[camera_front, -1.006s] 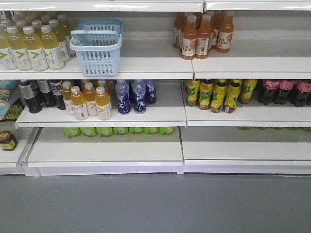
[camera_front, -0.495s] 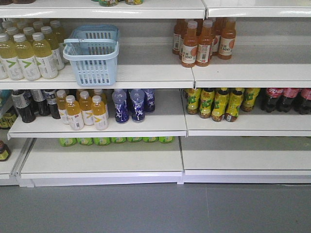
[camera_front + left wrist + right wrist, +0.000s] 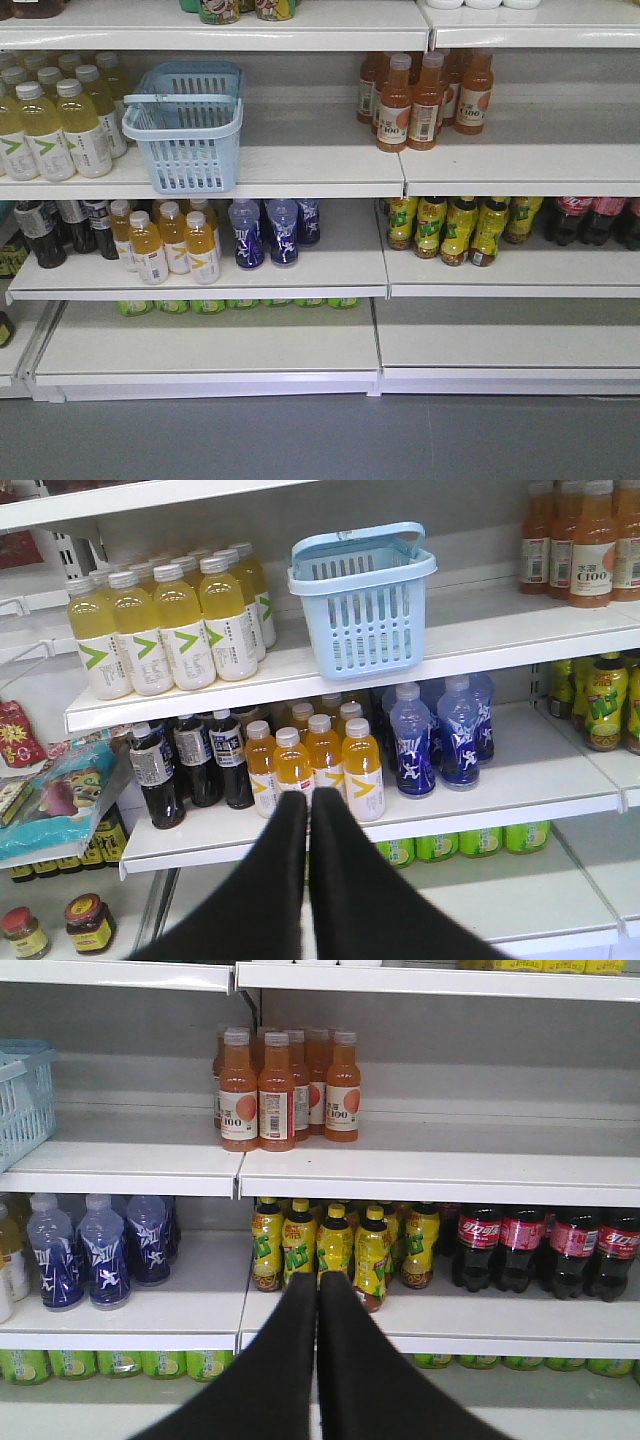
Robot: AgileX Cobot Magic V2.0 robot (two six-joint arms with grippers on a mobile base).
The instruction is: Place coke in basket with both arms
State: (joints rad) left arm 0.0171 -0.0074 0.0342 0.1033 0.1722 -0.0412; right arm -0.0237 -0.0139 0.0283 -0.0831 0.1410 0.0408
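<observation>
Coke bottles (image 3: 518,1248) with red wraps stand in a row at the right end of the middle shelf, also seen at the right edge of the front view as coke bottles (image 3: 590,218). The pale blue basket (image 3: 185,127) sits on the upper shelf at left; the left wrist view shows the basket (image 3: 363,602) above and right of my left gripper (image 3: 308,798). That gripper is shut with nothing in it, in front of orange bottles. My right gripper (image 3: 317,1280) is shut and empty too, in front of yellow-green bottles, with the coke to its right. Neither arm shows in the front view.
Pale yellow bottles (image 3: 55,128) stand left of the basket. Orange juice bottles (image 3: 425,98) stand at the left of the upper right shelf. Blue bottles (image 3: 265,232), orange bottles (image 3: 165,242) and dark bottles with grey-white labels (image 3: 55,228) line the middle shelf. Green cans (image 3: 240,304) sit at the back of the bottom shelf.
The front view has shifted: the shelves and basket now sit lower and further left in frame, and more of the top shelf shows.
</observation>
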